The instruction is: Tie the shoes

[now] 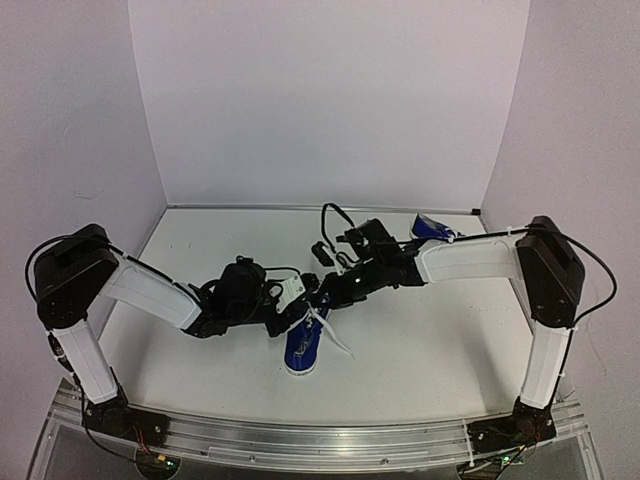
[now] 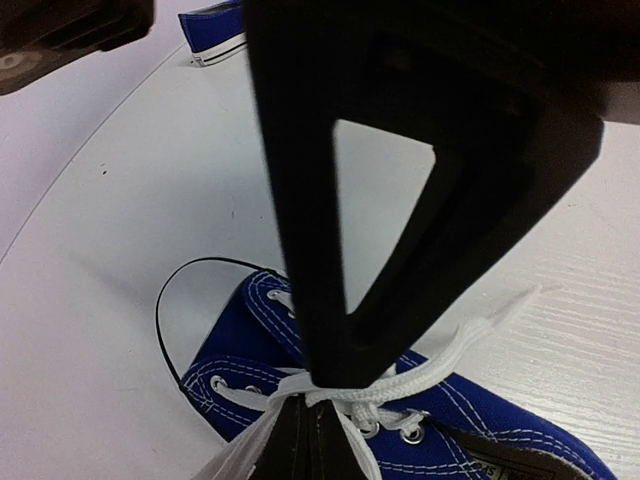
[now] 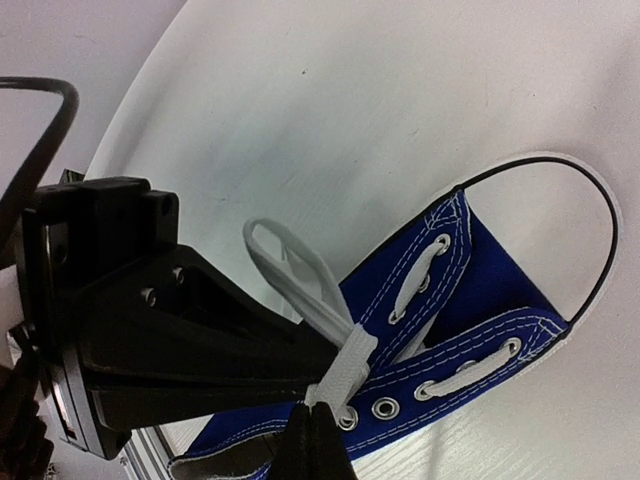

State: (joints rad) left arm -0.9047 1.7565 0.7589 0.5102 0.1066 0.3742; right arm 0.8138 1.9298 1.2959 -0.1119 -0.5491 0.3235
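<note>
One blue shoe [image 1: 300, 347] lies mid-table, white toe cap toward the back. It also shows in the left wrist view [image 2: 250, 340] and the right wrist view [image 3: 480, 340]. Both grippers meet over its top eyelets. My left gripper [image 1: 297, 308] [image 2: 308, 402] is shut on a strand of the white lace [image 2: 440, 365] at the crossing. My right gripper [image 1: 322, 296] [image 3: 316, 410] is shut on the lace [image 3: 345, 365] where a loop [image 3: 290, 255] stands up. A lace end [image 1: 335, 338] trails to the shoe's right. The second blue shoe [image 1: 432, 228] [image 2: 215, 35] lies at the back right.
White walls close the table at the back and sides. A black cable [image 1: 335, 215] arcs above the right wrist. A metal rail [image 1: 320, 440] runs along the near edge by the arm bases.
</note>
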